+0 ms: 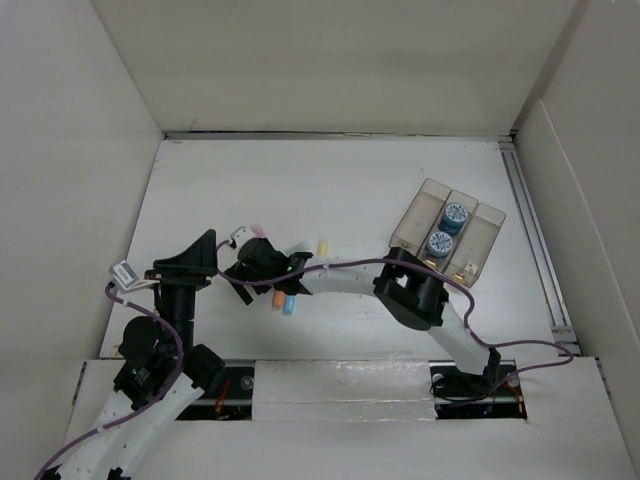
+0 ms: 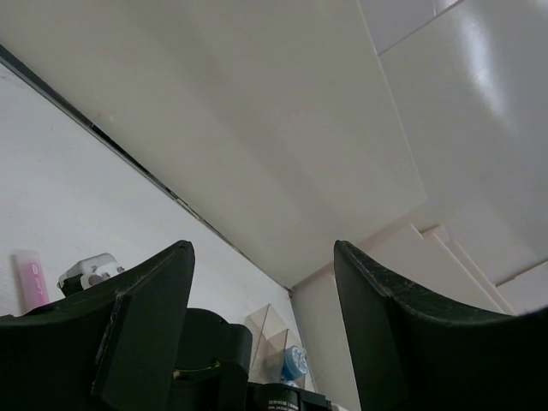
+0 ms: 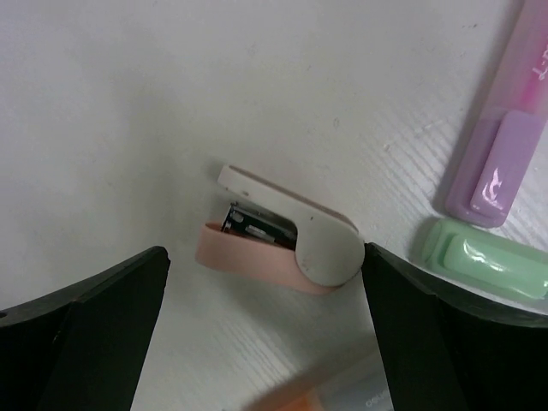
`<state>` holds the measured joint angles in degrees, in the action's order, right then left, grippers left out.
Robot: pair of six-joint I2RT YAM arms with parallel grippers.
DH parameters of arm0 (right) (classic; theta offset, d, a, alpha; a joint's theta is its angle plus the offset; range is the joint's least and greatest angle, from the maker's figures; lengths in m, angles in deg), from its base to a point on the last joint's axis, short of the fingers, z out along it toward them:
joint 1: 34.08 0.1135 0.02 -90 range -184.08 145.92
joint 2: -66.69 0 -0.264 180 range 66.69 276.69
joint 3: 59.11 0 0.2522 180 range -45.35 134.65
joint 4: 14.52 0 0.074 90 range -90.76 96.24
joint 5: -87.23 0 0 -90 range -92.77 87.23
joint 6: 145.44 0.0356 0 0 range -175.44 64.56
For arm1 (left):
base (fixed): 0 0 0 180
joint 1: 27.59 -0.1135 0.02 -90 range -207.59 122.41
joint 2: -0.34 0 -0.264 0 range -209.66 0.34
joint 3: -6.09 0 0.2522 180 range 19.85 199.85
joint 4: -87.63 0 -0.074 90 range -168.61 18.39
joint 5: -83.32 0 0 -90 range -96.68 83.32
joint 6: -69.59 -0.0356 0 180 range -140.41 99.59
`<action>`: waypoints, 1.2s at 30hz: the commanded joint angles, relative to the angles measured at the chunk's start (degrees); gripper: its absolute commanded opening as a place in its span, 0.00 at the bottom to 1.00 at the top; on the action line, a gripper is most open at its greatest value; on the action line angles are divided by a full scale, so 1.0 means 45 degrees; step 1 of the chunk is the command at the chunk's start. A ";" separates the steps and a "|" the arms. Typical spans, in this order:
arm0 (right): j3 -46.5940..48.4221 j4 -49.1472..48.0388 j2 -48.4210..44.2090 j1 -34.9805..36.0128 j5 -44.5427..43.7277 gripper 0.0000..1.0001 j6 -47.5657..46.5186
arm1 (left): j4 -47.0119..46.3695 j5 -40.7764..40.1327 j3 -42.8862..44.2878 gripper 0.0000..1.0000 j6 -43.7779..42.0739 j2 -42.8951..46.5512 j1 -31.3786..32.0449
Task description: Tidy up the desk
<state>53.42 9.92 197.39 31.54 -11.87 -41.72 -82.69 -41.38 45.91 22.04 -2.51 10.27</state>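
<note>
Tall white panel walls close in the white tabletop [image 1: 330, 190], which fills the overhead view from the arm bases to the far wall, a metal rail [image 1: 530, 230] along its right edge. A translucent three-compartment tray [image 1: 478, 240] stands at the right with two blue rolls [image 1: 455, 214] in its middle section. A loose cluster of markers [image 1: 322, 245] lies left of centre, and the right fingers [image 1: 250, 268] have reached across to it, while the left fingers [image 1: 200, 250] hang beside it. From the left wrist, those fingers stand wide apart with nothing between them, aimed up at the wall; a pink marker [image 2: 30, 278] lies low at the left. From the right wrist, the fingers are spread fully and empty, straddling a small pink stapler [image 3: 282, 244] that lies flat on the tabletop. A purple highlighter [image 3: 505, 128] and a green cap [image 3: 484, 261] lie just beside it. The step in hand looks like picking up the stapler, though the height above it is hard to judge. Next, the fingers probably need to close across its body without catching the green cap.
</note>
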 commanded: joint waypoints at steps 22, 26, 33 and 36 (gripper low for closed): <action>-0.2704 -0.4226 -0.2357 -0.0304 -0.0323 0.62 0.1853 | -0.0969 -0.0239 0.0438 0.62 -0.0079 0.0575 0.0042; -0.4053 -0.5886 -0.4176 -0.0988 0.0850 0.63 0.2674 | -0.0988 0.0033 0.0536 0.62 -0.0060 0.0342 0.0042; -0.6592 -0.6572 -0.7691 -0.2589 0.1263 0.64 0.3534 | -0.1454 0.1322 0.0712 0.66 -0.0137 -0.1684 0.0042; -0.8212 -0.6183 -0.9818 -0.3582 0.0349 0.64 0.3788 | -0.2254 0.2629 0.0420 0.66 -0.0099 -0.3283 0.0042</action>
<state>22.31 -15.52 161.45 19.15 -8.04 -26.77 -87.50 -36.35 47.44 22.06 -11.23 10.27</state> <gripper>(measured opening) 0.720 0.659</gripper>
